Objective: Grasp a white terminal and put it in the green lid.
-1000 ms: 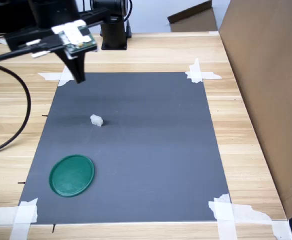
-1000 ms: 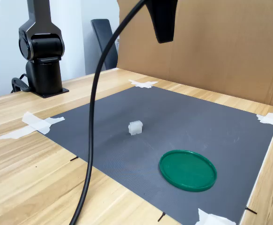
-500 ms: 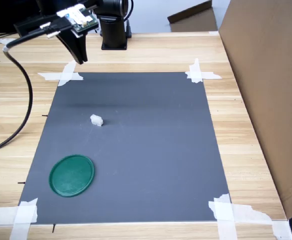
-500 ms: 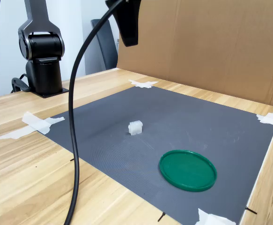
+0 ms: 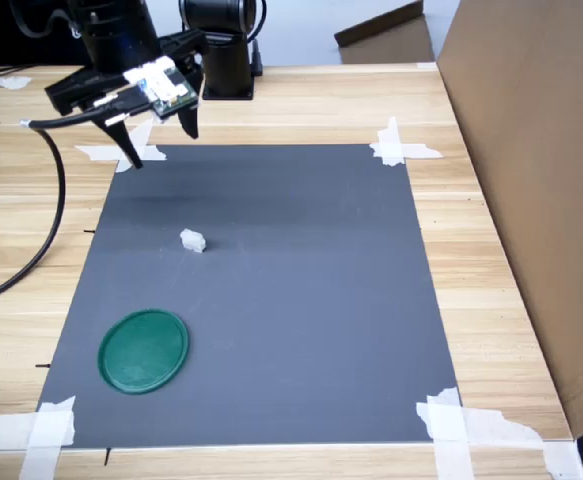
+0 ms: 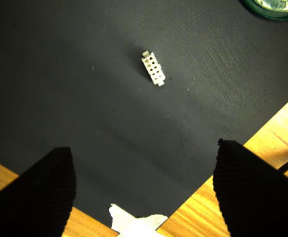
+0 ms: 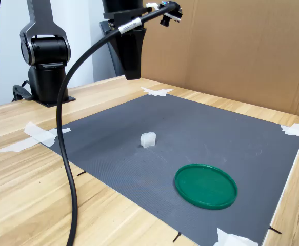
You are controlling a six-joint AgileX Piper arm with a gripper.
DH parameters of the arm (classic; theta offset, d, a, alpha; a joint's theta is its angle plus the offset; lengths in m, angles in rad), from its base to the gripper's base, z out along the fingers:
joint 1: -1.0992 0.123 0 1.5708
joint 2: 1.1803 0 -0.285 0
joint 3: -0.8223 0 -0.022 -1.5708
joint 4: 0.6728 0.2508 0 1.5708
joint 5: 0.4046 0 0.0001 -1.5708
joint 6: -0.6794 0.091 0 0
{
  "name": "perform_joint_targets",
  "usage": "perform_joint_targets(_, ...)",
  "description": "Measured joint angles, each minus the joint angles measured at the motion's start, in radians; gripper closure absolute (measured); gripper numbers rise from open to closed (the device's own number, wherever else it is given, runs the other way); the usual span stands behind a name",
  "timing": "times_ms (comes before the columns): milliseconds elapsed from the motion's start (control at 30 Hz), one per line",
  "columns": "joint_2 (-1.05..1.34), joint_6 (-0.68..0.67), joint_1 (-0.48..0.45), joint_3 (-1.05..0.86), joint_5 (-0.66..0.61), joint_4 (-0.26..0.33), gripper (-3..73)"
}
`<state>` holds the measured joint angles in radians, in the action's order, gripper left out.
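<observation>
A: What lies nearest in the first exterior view?

B: White tape strips (image 5: 33,428) pinning the near corners of a flat dark grey rectangular mat (image 5: 291,320) to the light wooden surface (image 5: 501,300). Just beyond them, toward the first exterior view's left, sits the flat, round, dark green plastic lid (image 5: 143,350) with a slightly raised rim. It lies on the mat and nothing rests in it.

A: And the piece to be picked up?

B: The tiny, blocky, white translucent plastic terminal (image 5: 192,240) lies farther back on the mat, well apart from the lid. In the wrist view (image 6: 152,68) it shows two rows of small holes. In the second exterior view the terminal (image 7: 148,139) sits between the lid (image 7: 205,185) and the arm's black base (image 7: 46,66).

A: Where is the end effector?

B: The black end effector (image 5: 159,148) hangs over the far corner of the mat on the first exterior view's left, above a tape strip there, well apart from the terminal. Its two dark fingers (image 6: 35,197) stand wide apart in the wrist view, with nothing between them.

A: Anything behind it?

B: A thick black cable (image 7: 67,154) loops down from the arm in the second exterior view, and a tall brown cardboard wall (image 5: 541,180) stands along the first exterior view's right.
</observation>
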<state>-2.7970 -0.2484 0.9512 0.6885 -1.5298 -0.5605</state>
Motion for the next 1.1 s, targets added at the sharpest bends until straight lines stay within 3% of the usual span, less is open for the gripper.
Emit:
perform_joint_targets(133,-0.092,0.057,0.003,0.0,0.065,-0.026,0.4)
perform_joint_targets(367,-0.156,0.139,0.139,0.0,0.098,-0.112,0.4)
perform_joint_targets(867,-0.25,0.16,0.143,-0.098,0.256,-0.149,0.6)
perform_joint_targets(1100,-0.284,0.081,0.143,-0.098,0.277,-0.176,0.6)
